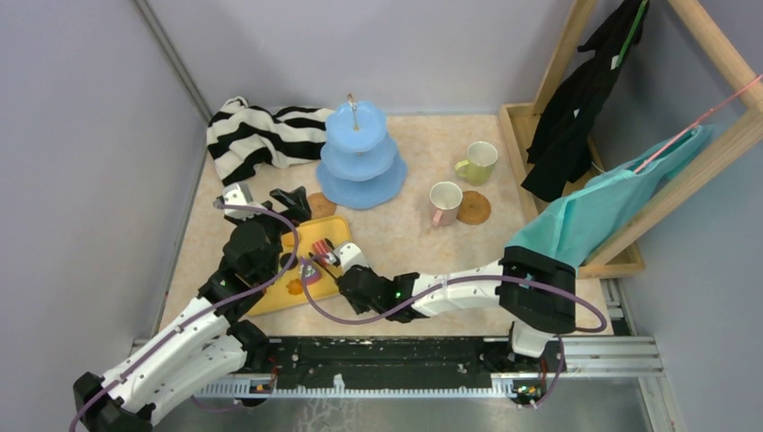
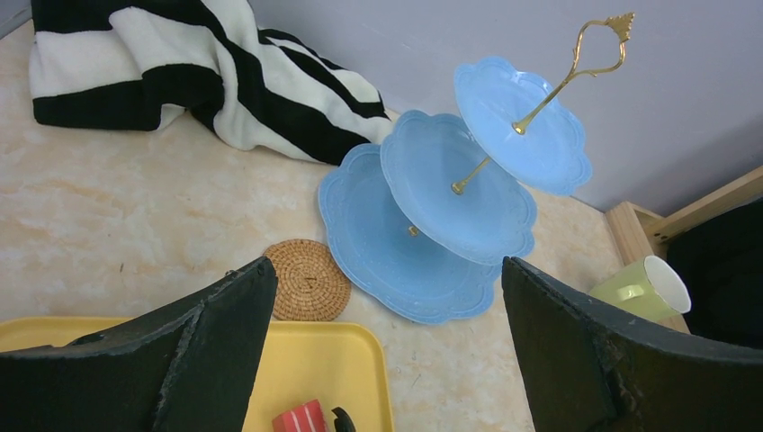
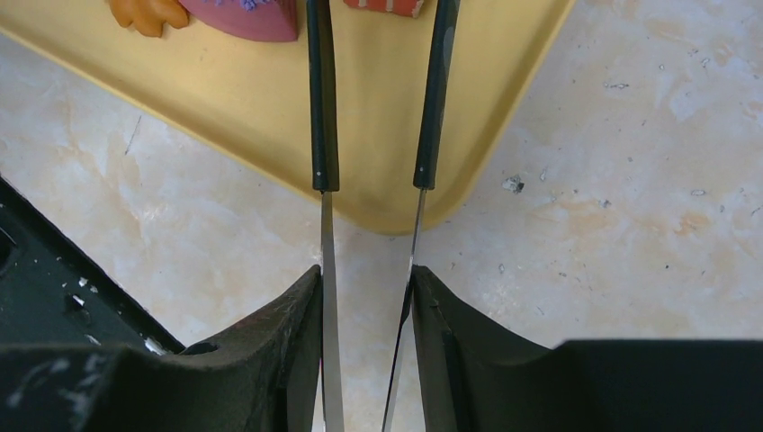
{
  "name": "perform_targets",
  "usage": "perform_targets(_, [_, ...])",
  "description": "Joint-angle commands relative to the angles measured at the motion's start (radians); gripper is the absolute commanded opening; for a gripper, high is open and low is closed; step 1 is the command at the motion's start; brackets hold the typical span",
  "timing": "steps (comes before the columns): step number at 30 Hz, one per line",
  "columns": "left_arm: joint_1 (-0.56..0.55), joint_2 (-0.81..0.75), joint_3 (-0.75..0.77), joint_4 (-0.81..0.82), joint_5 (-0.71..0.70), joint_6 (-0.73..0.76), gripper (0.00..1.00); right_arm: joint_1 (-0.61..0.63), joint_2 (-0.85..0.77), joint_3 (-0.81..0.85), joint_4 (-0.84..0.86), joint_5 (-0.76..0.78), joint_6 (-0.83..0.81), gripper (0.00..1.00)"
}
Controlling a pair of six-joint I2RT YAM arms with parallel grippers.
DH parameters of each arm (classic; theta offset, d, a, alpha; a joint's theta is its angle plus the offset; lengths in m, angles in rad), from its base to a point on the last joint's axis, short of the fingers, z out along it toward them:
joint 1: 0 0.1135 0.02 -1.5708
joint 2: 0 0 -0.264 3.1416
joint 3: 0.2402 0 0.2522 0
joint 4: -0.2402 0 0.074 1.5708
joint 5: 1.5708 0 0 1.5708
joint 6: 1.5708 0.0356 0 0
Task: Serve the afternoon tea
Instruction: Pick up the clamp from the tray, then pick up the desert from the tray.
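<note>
Tongs [image 3: 322, 108] are clamped in the right hand [image 3: 364, 288], and their two black tips stand a little apart over the yellow tray [image 3: 225, 99]. A red striped treat [image 3: 382, 5] lies right by the tips, but I cannot tell if they touch it. A pink slice [image 3: 243, 13] and an orange cookie [image 3: 144, 13] lie just beside it. The left hand [image 2: 387, 279] is wide apart and holds nothing; it hangs over the far side of the tray, facing the blue stand [image 2: 423, 225]. All three plates of the stand look bare, so the treats are not yet served. I think a few things could go wrong. A hard squeeze could make the small treat pop out and roll off. A soft squeeze could let it drop on the way. A push down could tip or slide the tray, since its round corner and low rim sit right under the tongs. The tongs are long, so a fast swing could knock the gold handle or a wavy plate edge. The two arms are close over the tray and could bump. There is open surface [image 3: 585, 180] to the right of the tray, and a path to the stand with only a coaster [image 2: 306, 279] lying flat there. The pink cup [image 1: 444, 200] and green cup [image 1: 477, 162] stand well off to the right.
</note>
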Motion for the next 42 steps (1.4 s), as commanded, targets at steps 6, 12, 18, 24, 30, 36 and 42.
perform_targets(6, [-0.004, -0.024, 0.005, 0.014, -0.005, -0.004, 0.99, -0.022, 0.054, 0.102, -0.072, 0.010, 0.035, 0.39])
perform_targets(12, [-0.004, -0.033, 0.000, 0.013, -0.007, -0.007, 0.99, -0.023, 0.057, 0.120, -0.097, 0.035, 0.037, 0.39])
perform_targets(18, [-0.005, -0.036, -0.004, 0.012, -0.007, -0.008, 0.99, -0.025, 0.070, 0.136, -0.115, 0.039, 0.035, 0.38])
perform_targets(24, [-0.004, -0.040, -0.011, 0.013, -0.005, -0.015, 0.99, -0.025, 0.066, 0.136, -0.133, 0.041, 0.033, 0.27])
perform_targets(30, [-0.005, -0.045, -0.005, 0.011, -0.026, -0.015, 0.99, -0.025, 0.009, 0.094, -0.109, 0.062, 0.028, 0.24])
perform_targets(36, [-0.005, -0.021, 0.018, 0.012, -0.057, -0.024, 0.99, -0.025, -0.128, 0.068, -0.132, 0.103, 0.005, 0.13])
perform_targets(42, [-0.005, 0.009, 0.046, 0.013, -0.074, -0.028, 0.99, -0.025, -0.191, 0.082, -0.205, 0.161, -0.006, 0.13])
